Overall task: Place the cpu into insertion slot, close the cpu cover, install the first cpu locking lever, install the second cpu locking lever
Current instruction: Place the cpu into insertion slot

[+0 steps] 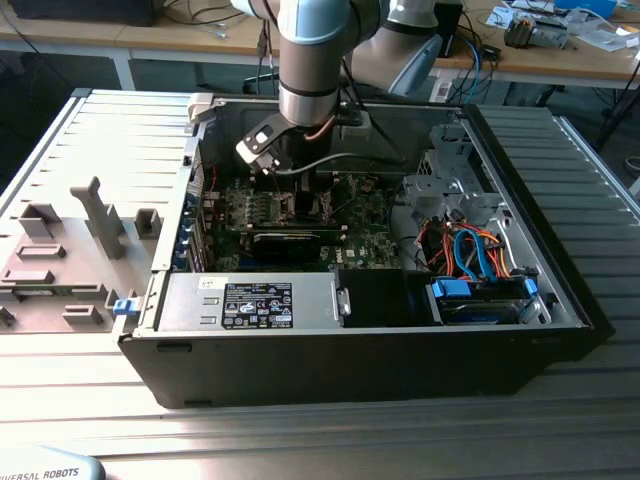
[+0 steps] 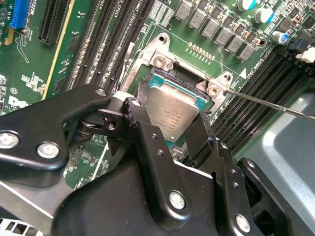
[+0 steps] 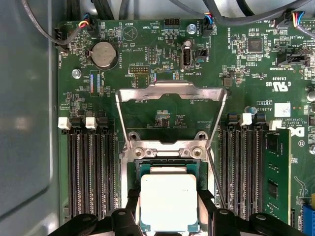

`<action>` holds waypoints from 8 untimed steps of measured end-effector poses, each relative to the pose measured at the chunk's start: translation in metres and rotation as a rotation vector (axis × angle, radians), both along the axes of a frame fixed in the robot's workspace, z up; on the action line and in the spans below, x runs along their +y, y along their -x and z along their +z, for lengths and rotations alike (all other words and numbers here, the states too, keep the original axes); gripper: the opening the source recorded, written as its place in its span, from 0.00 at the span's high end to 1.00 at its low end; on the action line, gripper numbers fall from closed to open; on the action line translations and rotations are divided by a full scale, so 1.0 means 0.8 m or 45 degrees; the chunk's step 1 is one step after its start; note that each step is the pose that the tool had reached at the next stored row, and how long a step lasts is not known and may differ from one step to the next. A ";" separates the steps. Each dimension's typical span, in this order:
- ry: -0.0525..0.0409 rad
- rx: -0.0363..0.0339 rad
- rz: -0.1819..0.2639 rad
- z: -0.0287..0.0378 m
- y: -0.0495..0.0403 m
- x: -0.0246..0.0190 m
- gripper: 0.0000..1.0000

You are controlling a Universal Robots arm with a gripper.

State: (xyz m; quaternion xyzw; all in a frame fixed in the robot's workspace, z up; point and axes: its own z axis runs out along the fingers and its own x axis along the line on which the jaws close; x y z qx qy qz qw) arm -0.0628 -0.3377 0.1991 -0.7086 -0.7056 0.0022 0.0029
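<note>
We see a ribbed grey counter (image 1: 300,440) carrying an open black computer case (image 1: 350,370), with the robot arm (image 1: 315,50) reaching down into it from above. Along the case's near side lies the label-covered power supply box (image 1: 250,300), and behind it the green motherboard (image 1: 375,250) with a black graphics card (image 1: 290,240) standing across it. In the first wrist view we find the cpu cover (image 3: 172,91) swung open, its silvery frame lying back over the board beyond the socket (image 3: 167,151), so the board shows through its square window. Black memory slots (image 3: 91,172) run along both sides of the socket. The cpu (image 3: 169,201) sits directly over the socket, metal top up, and the gripper (image 2: 168,120) has its black fingers (image 2: 142,132) pressed against two opposite edges of the chip. We cannot tell whether the chip is fully seated or just above the contacts. A thin metal lever rod (image 2: 266,102) slants away from the socket's corner, just beside the chip, and a round coin battery (image 3: 103,54) sits well apart.
</note>
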 end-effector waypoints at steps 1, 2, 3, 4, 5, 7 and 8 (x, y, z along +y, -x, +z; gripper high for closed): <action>0.000 0.0001 0.000 -0.0003 0.000 0.0000 0.46; 0.000 0.0003 0.000 -0.0006 0.000 0.0000 0.46; 0.000 0.0004 0.000 -0.0008 0.000 0.0000 0.46; 0.000 0.0003 0.000 -0.0010 0.000 0.0000 0.46; 0.000 0.0002 0.000 -0.0012 0.000 0.0001 0.46; 0.000 0.0001 0.000 -0.0013 0.000 0.0001 0.46; 0.000 0.0002 0.000 -0.0013 0.000 0.0001 0.46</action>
